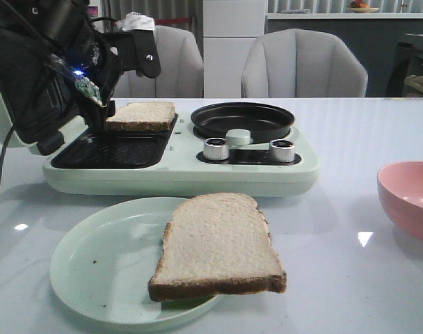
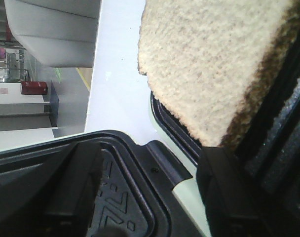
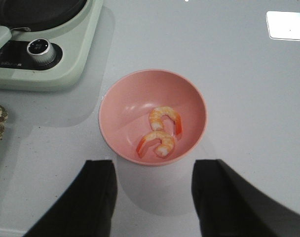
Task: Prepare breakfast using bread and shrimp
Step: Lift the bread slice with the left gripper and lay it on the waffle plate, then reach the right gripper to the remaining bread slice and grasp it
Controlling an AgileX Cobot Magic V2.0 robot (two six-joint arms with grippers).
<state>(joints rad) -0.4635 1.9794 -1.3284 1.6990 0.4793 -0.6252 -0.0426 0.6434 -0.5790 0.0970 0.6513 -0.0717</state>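
Note:
One bread slice (image 1: 140, 115) lies at the back of the sandwich maker's black grill plate (image 1: 110, 152); it shows at the upper right of the left wrist view (image 2: 214, 64). A second bread slice (image 1: 218, 247) lies on a pale green plate (image 1: 93, 264) at the front. My left gripper (image 1: 99, 111) is open at the left edge of the grill slice, its fingers (image 2: 66, 192) apart (image 2: 150, 197), one beside the slice's corner. Two shrimp (image 3: 166, 118) (image 3: 156, 143) lie in a pink bowl (image 3: 125, 108). My right gripper (image 3: 152, 202) hangs open and empty above the bowl.
The pale green breakfast maker (image 1: 184, 174) has its lid (image 1: 24, 83) open at the left, a black frying pan (image 1: 241, 118) and two silver knobs (image 1: 216, 149). The pink bowl (image 1: 410, 198) sits at the right edge of the front view. Grey chairs (image 1: 302, 66) stand behind the table.

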